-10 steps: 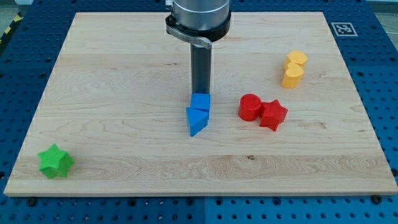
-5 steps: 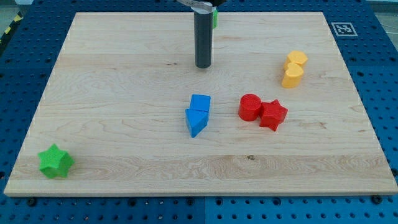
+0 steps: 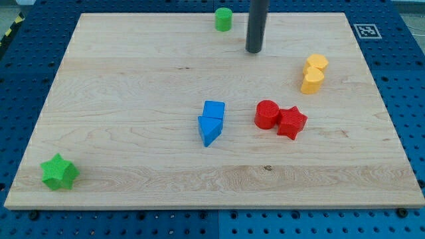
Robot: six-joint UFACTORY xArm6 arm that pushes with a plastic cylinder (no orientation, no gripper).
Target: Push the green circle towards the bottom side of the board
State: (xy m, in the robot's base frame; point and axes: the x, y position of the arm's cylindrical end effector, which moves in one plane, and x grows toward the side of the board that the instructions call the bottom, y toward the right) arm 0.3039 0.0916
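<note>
The green circle stands near the board's top edge, a little right of the middle. My tip is on the board to the right of it and slightly lower, apart from it and touching no block. The rod rises out of the view's top.
A green star sits at the bottom left corner. Two blue blocks touch each other at the centre. A red circle touches a red star. Two yellow blocks stand at the right. The wooden board lies on a blue perforated table.
My tip has moved from just above the blue blocks up and to the right, uncovering the green circle near the top edge. No block has moved.
</note>
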